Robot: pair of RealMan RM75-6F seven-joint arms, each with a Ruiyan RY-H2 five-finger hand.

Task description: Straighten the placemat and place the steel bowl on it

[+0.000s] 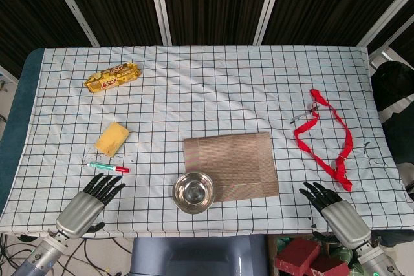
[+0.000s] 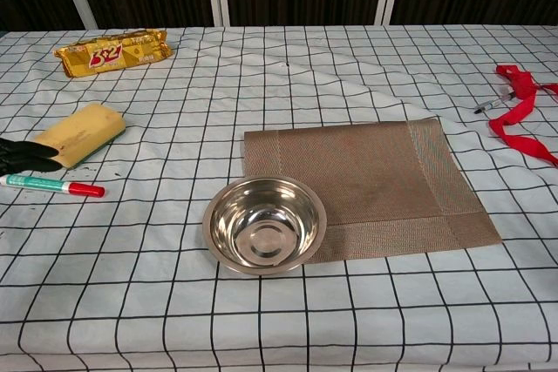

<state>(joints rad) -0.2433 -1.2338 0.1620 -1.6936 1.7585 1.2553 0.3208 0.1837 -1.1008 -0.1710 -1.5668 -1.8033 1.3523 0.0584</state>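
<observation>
placemat (image 1: pixel 229 164) is lying slightly skewed at mid-worktop, long axis running left-right, steel bowl (image 1: pixel 193 192) overlapping its near-left corner. both hands are resting released at the near edge, left hand (image 1: pixel 92 200) slightly nearer the bowl than right hand (image 1: pixel 333 208).
</observation>
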